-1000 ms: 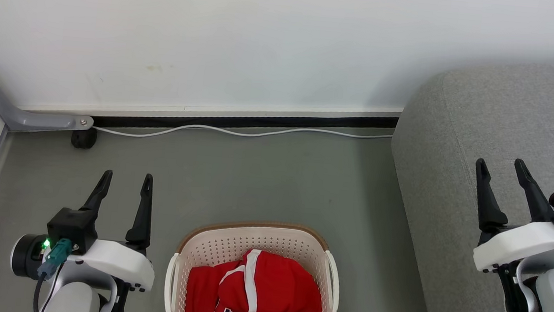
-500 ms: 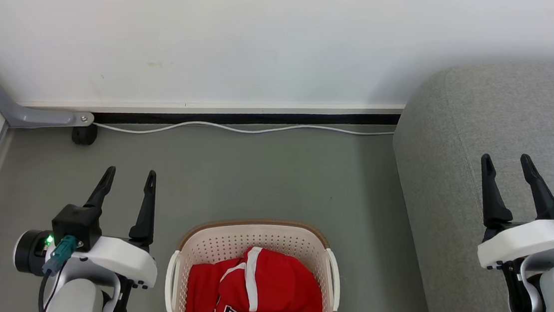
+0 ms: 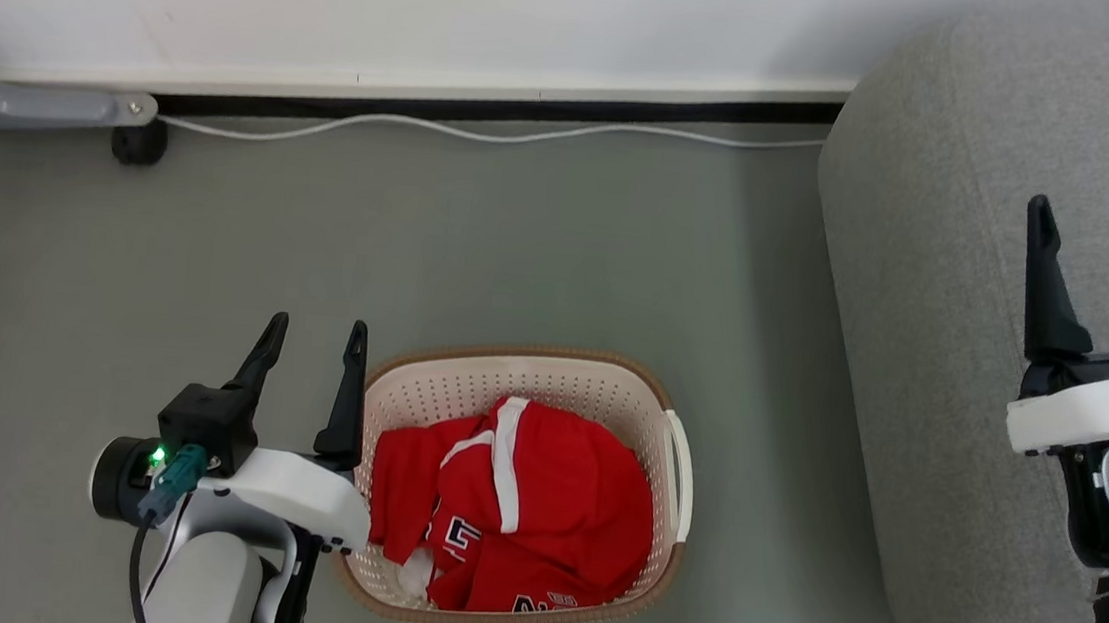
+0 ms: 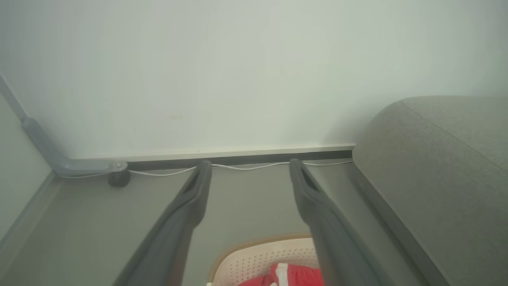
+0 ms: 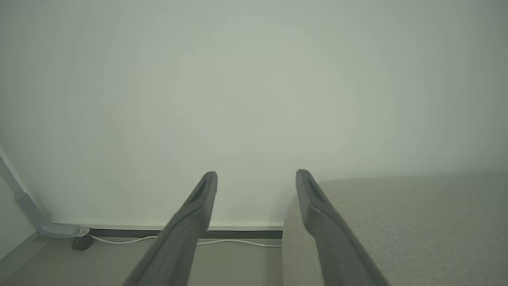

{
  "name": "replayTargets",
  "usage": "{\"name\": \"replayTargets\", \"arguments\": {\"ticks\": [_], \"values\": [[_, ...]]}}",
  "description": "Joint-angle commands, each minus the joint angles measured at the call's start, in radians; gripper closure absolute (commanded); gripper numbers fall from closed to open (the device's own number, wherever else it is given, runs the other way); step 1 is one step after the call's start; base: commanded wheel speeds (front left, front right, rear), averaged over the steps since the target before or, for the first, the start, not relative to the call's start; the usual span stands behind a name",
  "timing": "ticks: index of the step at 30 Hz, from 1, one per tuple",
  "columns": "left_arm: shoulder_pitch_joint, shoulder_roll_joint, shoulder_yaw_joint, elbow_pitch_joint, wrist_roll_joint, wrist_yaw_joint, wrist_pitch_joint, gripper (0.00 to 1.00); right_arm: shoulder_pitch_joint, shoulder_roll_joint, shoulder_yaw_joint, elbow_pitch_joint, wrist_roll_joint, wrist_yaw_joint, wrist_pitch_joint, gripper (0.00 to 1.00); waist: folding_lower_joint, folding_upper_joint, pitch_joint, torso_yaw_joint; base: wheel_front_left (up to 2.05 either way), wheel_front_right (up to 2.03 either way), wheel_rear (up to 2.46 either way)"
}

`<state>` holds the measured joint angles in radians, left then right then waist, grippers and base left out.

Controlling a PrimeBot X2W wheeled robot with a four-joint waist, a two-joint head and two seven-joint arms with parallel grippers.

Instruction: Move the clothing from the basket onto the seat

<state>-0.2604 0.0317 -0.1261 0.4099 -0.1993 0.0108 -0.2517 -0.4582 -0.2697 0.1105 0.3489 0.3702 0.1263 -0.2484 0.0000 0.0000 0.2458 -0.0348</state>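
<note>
We see the clothing [image 3: 537, 511], a heap of red jersey fabric, lying wholly inside the basket [image 3: 531, 355], so we judge that nothing of the task is done yet. No garment lies on the visible part of the seat [image 3: 924, 334], right of the basket across a strip of floor [image 3: 521, 238]. Our left gripper [image 3: 316, 323] hangs just beside the basket's left rim, jaws wide and empty; our right gripper [image 3: 1084, 202] hovers over the seat, well right of the basket, jaws likewise. Every grasp and carry is left.
</note>
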Motion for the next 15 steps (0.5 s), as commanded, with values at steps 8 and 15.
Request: {"name": "replayTargets", "arguments": {"ticks": [8,15], "values": [[-0.114,0.019,-0.095,0.013,-0.094,0.064,-0.01,0.0,-0.091,-0.063,-0.003,-0.133,0.034,0.004,-0.013,0.0,0.0,0.0,0.237,0.003,0.0,0.0,0.0],[-0.204,0.019,-0.219,0.064,-0.193,0.098,-0.01,0.0,-0.172,-0.095,-0.004,-0.219,0.05,0.004,-0.013,0.0,0.0,0.0,0.397,0.0,0.0,0.0,0.0]]}}
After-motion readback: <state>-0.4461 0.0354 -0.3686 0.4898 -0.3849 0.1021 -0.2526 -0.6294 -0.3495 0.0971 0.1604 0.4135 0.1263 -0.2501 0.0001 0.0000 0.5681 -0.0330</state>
